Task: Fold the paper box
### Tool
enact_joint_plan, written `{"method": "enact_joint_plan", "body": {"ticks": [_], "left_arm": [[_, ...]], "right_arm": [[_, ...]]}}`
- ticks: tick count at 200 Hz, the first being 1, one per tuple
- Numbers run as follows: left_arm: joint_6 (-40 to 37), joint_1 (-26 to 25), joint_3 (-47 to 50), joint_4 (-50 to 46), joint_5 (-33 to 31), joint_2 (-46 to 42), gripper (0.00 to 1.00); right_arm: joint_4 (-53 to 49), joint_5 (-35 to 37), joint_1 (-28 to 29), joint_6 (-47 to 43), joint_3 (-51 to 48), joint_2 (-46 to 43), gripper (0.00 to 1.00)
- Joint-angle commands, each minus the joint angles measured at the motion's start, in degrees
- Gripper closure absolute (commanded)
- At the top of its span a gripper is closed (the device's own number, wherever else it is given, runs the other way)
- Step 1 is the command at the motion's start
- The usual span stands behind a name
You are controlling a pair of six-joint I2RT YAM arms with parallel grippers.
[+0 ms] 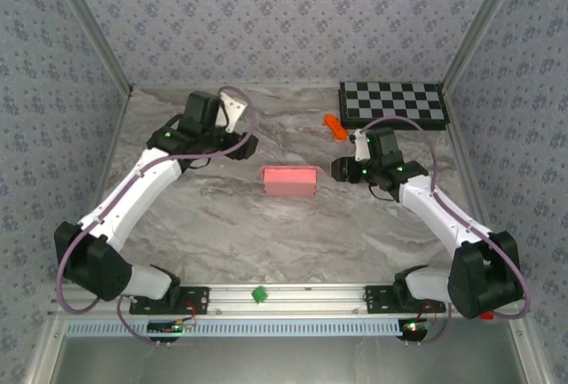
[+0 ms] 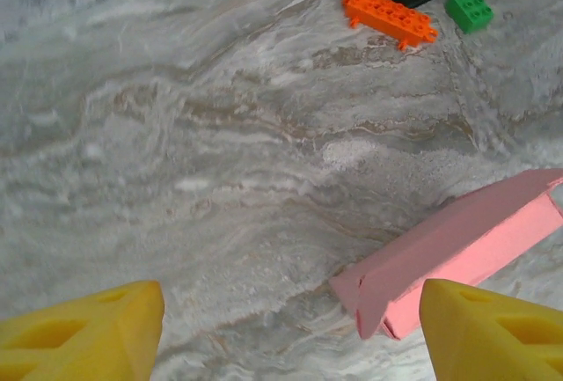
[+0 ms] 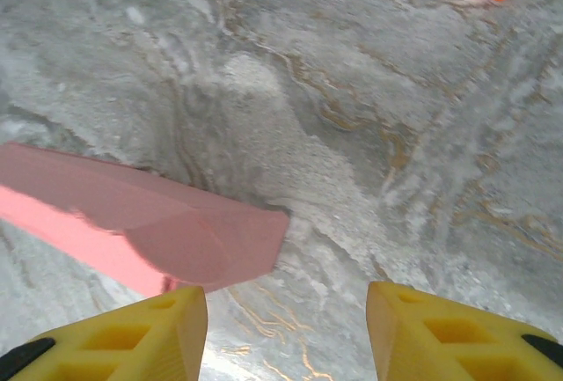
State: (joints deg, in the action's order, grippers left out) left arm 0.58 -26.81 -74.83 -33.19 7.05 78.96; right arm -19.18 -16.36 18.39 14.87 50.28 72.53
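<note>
Marbled table (image 1: 222, 233); at its middle lies the box (image 1: 288, 180), a low pink block between our two arms. Left gripper (image 2: 290, 333) hangs above and to its left, fingers wide apart, nothing held. Right gripper (image 3: 286, 328) hovers just beside the box's right end, fingers apart, empty too. Risk, as we judge it: thin card slides on the slick top, so a one-sided push could skid it or pop an end flap. Orange brick (image 2: 390, 17), green brick (image 2: 470, 9) and checkerboard (image 1: 393, 105) lie further back. Floral wallpaper (image 1: 284, 11) on three sides.

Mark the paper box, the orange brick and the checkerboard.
paper box (image 1: 289, 180), top view, middle of its top face.
orange brick (image 2: 390, 17), left wrist view, studded top.
checkerboard (image 1: 395, 103), top view, centre squares.
</note>
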Motion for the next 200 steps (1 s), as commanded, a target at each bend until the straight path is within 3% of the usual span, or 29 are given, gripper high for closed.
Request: {"method": "enact_joint_plan", "body": {"ticks": [1,34,118,200], "left_arm": [[9.35,1.39,3.69,2.19,8.29,-1.53,0.23],[9.8,1.67,8.13,3.9,14.0,-1.18,0.24],[12.42,1.67,12.34,9.03,21.38,3.4,0.35],[13.44,1.32,12.86,10.16,23.55,7.73,0.47]], "right_arm": [[-1.29,-6.26,-0.21,-2.3,3.05,0.56,0.48],[-1.77,-10.72,0.32,-2.97,5.2,2.97,0.48],[-2.03,-10.17,1.75,-2.65,6.5,7.47,0.54],[-0.15,-11.82,1.95,-1.45,4.94,9.11,0.58]]}}
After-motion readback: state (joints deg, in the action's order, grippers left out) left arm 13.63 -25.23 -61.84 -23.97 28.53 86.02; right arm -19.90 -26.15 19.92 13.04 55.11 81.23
